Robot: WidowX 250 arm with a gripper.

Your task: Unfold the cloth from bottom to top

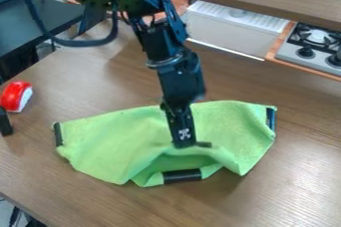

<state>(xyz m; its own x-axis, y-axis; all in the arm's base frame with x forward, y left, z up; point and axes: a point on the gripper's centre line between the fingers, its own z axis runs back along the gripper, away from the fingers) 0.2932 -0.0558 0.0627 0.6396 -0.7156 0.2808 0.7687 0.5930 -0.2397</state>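
Brown wood-grained bench (293, 196), with a soft sheen, runs along the near side, and on its middle lies the green cloth (113, 146). The end effector (189, 145) hangs above the cloth's central part, with fabric spreading to either side and toward the camera; it is closed, but I cannot tell whether it is clamped on the fabric, nor whether it touches. The cloth looks soft and matte, its far edge wavy, its near part rumpled into rounded folds around a hollow. Black strips mark its left and right ends and near edge. Well apart, at the left, sits a glossy, rounded red-and-white object (15, 96).
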